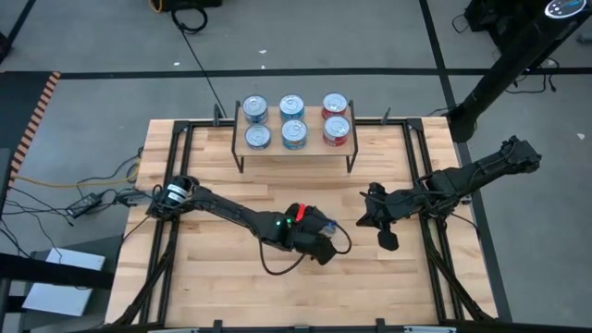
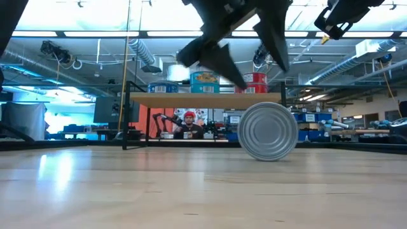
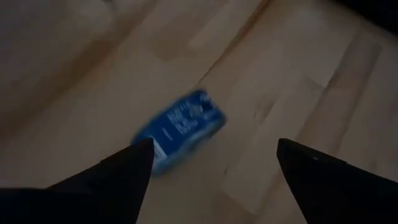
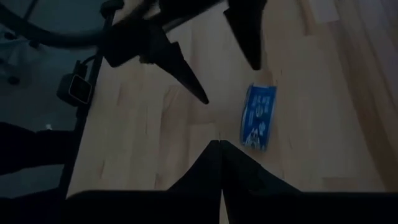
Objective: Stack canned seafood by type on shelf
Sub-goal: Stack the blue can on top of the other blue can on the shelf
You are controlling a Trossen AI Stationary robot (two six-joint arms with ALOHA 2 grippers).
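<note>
We see a blue-labelled tin (image 4: pixel 258 117) lying on its side on the surface (image 1: pixel 222 287), in front of the shelf (image 1: pixel 296 141) with six tins. Our left gripper (image 4: pixel 214 53) hangs just above it, fingers apart; our right gripper (image 1: pixel 386 236), fingers together, waits nearby.

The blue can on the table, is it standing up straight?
No, the blue can lies on its side on the table, its round silver end facing the low camera.
</note>
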